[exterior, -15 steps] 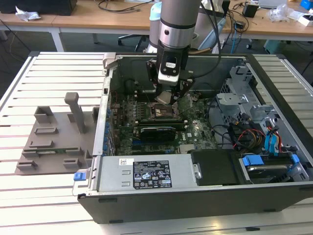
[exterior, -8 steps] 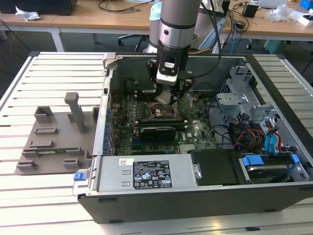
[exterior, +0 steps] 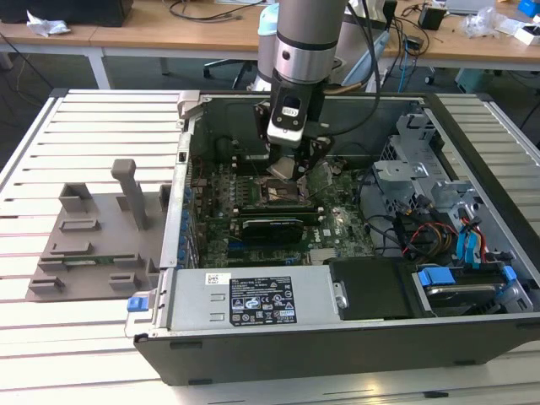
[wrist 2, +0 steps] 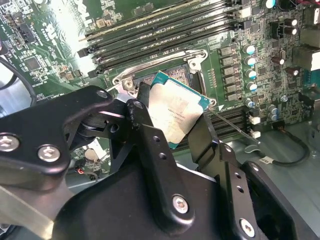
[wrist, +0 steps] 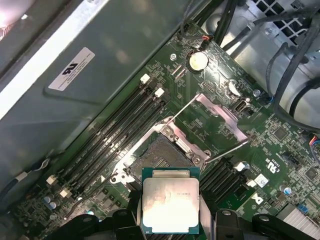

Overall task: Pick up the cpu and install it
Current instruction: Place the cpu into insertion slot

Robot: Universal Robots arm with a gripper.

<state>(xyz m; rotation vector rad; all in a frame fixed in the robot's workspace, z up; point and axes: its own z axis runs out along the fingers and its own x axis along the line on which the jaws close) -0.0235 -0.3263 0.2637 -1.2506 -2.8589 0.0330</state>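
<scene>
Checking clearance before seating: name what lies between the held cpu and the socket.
Nothing: in the first wrist view the stretch is bare between the cpu, clamped in the end effector, and the socket.

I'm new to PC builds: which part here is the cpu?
Inside the open computer case, find the green motherboard. Over its socket, the gripper holds the cpu: a flat square chip with a silvery lid, unlike the dark, metal-framed socket.

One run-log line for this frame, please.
gripper: shut on cpu | position: over open socket | cpu: not yet seated
</scene>
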